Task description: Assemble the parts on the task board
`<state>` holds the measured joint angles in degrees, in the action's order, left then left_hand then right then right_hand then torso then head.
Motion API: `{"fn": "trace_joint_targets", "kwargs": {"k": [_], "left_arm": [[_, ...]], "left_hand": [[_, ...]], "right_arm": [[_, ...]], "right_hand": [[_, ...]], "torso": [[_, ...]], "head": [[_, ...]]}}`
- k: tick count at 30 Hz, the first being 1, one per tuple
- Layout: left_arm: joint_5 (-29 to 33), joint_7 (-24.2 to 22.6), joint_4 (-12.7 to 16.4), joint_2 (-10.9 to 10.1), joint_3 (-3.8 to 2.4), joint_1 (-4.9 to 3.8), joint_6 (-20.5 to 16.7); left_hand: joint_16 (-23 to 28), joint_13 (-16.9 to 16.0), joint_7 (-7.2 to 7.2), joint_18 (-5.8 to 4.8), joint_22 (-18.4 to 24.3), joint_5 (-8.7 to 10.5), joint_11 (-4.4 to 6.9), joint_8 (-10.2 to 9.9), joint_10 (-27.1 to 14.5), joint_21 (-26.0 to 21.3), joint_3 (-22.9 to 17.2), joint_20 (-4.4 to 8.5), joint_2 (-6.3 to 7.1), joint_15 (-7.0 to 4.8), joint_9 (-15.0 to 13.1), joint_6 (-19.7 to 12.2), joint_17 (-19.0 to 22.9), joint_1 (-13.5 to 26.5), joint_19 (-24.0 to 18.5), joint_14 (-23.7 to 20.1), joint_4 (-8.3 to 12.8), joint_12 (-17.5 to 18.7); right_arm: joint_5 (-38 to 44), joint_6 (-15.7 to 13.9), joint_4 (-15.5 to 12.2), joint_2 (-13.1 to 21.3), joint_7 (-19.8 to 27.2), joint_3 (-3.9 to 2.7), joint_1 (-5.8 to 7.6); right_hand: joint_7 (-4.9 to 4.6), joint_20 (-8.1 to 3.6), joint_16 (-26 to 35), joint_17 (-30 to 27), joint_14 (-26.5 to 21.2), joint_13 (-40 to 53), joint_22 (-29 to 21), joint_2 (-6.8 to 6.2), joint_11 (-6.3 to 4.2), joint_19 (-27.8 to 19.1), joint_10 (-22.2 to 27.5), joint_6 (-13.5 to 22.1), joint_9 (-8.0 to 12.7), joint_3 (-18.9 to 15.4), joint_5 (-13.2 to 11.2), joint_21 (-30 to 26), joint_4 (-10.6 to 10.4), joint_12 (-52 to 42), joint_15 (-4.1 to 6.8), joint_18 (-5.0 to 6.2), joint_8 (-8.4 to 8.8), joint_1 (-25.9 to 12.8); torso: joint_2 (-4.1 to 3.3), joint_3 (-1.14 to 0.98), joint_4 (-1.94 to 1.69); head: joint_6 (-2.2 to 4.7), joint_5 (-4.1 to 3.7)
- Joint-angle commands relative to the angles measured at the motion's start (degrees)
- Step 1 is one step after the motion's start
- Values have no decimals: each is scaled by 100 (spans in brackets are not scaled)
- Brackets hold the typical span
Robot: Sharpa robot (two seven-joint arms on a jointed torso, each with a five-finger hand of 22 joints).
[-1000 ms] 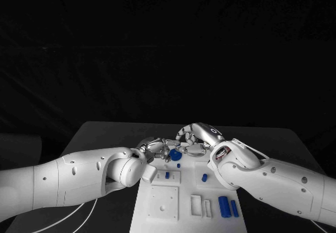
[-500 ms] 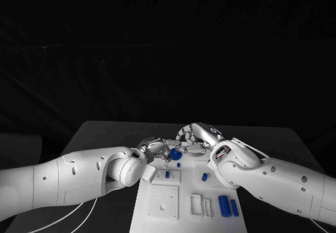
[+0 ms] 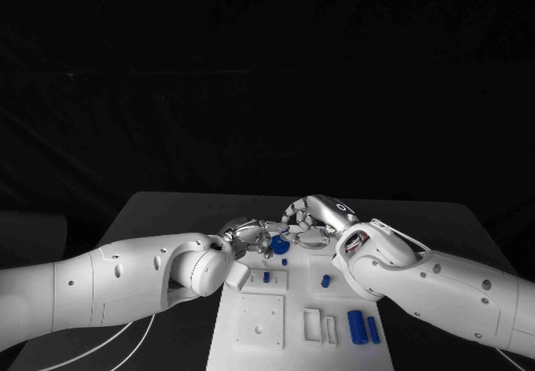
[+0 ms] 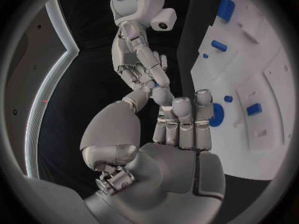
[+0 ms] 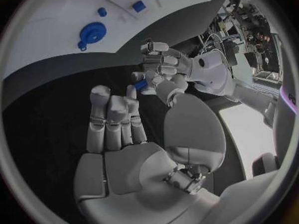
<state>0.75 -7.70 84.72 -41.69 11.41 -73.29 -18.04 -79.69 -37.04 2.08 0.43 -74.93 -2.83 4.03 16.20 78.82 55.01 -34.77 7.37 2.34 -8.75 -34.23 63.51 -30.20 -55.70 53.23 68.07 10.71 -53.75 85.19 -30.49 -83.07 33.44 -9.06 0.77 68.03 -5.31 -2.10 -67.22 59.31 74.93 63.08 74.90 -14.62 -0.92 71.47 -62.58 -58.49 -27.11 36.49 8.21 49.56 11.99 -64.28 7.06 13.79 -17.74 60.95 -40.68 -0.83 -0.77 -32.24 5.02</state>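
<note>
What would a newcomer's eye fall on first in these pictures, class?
The two hands, left hand and right hand, meet fingertip to fingertip over the far end of the board, with a small blue part between their fingertips. Just below them a round blue part sits on the board.

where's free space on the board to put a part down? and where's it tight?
Free: the bare strip of the task board nearest the robot, on the robot's side of the square white plate and the two blue bars. Also the black table beyond both hands.

Crowded: the board's far end, where the left hand and right hand meet over the round blue part.
</note>
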Motion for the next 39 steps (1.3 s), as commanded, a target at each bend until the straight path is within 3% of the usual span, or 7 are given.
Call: {"fn": "trace_joint_targets", "kwargs": {"k": [1, 5, 11, 26, 29, 33, 39], "left_arm": [[-30, -21, 18, 5, -2, 0, 104], [-31, -14, 8, 2, 0, 0, 103], [-31, -8, 14, 3, 1, 0, 118], [-50, 26, 10, 4, 5, 0, 152], [-110, 66, 1, -2, 6, 1, 200], [-176, 92, -13, -13, 6, 2, 296], [-383, 222, -60, -30, 6, 2, 572]], "left_hand": [[-40, 7, -3, 50, -116, -2, 38, 22, -19, 37, -11, 760, -64, -170, -6, 86, 8, -18, -35, -8, -18, -34], [-42, 8, -4, 52, -116, -3, 40, 23, -21, 39, -16, 762, -61, -171, -5, 86, 9, -29, -39, -11, -8, -37], [-43, 10, -4, 53, -116, -4, 40, 24, -25, 40, -17, 763, -56, -172, -4, 85, 10, -35, -42, -14, -1, -38], [-45, 16, 2, 50, -115, -3, 35, 15, -47, 49, -7, 762, -4, -168, 6, 57, 17, -28, -54, -31, 6, -44], [-43, 22, 15, 42, -112, 1, 23, -6, -81, 55, 37, 757, 114, -157, 20, 7, 28, 52, -63, -52, -48, -47], [-38, 27, 43, 22, -107, -38, -4, -46, -129, 56, 273, 741, 414, -126, 43, -81, 44, 425, -81, -78, -226, -53], [-29, 38, 50, 54, -95, -38, -9, -74, -210, 25, 658, 762, 576, -125, 75, -155, 78, 875, -141, -127, -360, -70]], "right_arm": [[-18, 57, -5, 1, 103, -2, -1], [-50, 74, -10, 6, 179, -2, -1], [-45, 129, -13, 9, 207, -2, -1], [-28, 140, -25, 27, 232, -2, -1], [-28, 160, -22, 39, 254, -2, -1], [-61, 190, -18, 53, 328, -2, -1], [-179, 259, -27, 78, 462, -2, -1]], "right_hand": [[-2, -10, 3, 5, 1, -7, 97, 37, -14, 36, -13, -39, -8, 17, -14, 0, -8, -37, 19, 121, -23, -39], [26, 0, -6, 12, 27, -12, 89, 235, -34, 70, -71, -136, -14, 201, -206, 4, -238, -56, 33, 116, -62, -116], [55, -16, -36, 41, 59, -19, 112, 274, -69, 102, -147, -228, 29, 590, -484, 55, -454, -66, 61, 121, -73, -60], [77, -17, -79, 75, 78, -9, 125, 412, -86, 121, -196, -297, 37, 775, -528, 121, -489, -80, 72, 121, -105, -17], [78, -17, -83, 78, 79, -8, 126, 407, -87, 122, -199, -299, 37, 778, -527, 127, -482, -82, 73, 121, -107, -17], [78, -18, -87, 81, 80, -6, 127, 397, -88, 122, -201, -300, 38, 776, -527, 134, -471, -83, 74, 121, -109, -19], [78, -18, -89, 83, 79, -5, 127, 398, -88, 122, -202, -300, 38, 775, -527, 137, -466, -83, 74, 121, -109, -21]], "torso": [[0, -1, -2], [1, 0, -2], [-1, -1, -4], [0, -2, -2], [0, 2, -2], [0, 0, -3], [0, 1, -2]], "head": [[-3, 0], [-4, -1], [-15, -1], [-32, 7], [-32, 10], [-36, 10], [-42, 10]]}}
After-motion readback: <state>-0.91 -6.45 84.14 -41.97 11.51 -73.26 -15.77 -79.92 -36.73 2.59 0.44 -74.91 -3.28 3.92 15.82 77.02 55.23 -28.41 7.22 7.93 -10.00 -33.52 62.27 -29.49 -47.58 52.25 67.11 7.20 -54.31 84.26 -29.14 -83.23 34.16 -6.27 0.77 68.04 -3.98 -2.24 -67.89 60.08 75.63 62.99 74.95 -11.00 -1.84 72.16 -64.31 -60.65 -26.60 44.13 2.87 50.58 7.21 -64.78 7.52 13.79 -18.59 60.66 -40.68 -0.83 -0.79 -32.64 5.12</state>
